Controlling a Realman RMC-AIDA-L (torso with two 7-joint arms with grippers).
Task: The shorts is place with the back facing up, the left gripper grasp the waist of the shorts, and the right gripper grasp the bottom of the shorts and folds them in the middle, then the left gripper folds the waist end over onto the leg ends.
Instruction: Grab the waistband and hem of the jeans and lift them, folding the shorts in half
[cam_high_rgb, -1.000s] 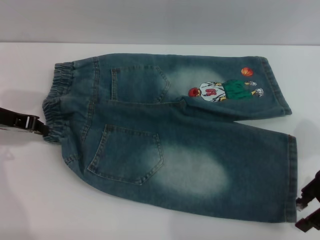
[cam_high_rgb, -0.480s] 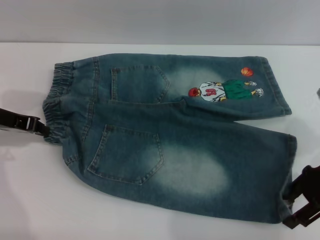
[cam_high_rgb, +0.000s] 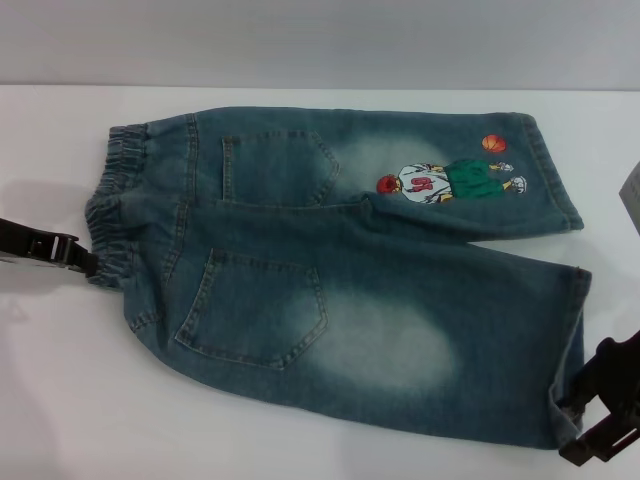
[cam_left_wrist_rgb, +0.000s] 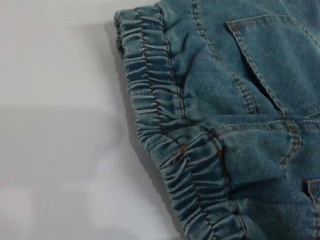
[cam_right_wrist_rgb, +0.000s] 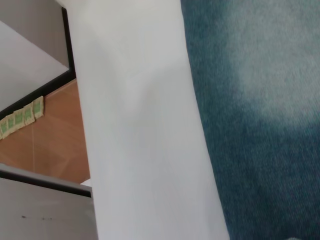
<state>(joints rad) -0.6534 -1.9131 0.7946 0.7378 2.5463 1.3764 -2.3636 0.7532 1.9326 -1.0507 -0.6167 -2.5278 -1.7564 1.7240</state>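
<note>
Faded blue-green denim shorts (cam_high_rgb: 340, 270) with bleached pale patches; red-green cartoon player, seemingly an orange ball.

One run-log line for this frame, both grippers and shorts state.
shorts: flat, back up, unfolded | left gripper: at waist | right gripper: at near leg hem, corner bunched | fold: not begun

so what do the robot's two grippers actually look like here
Both look black and angular. The left gripper is a slim dark clamp on a flat black bar with a small pale mark. The right gripper is blockier, with chunky black segments. No cables or labels show clearly.
</note>
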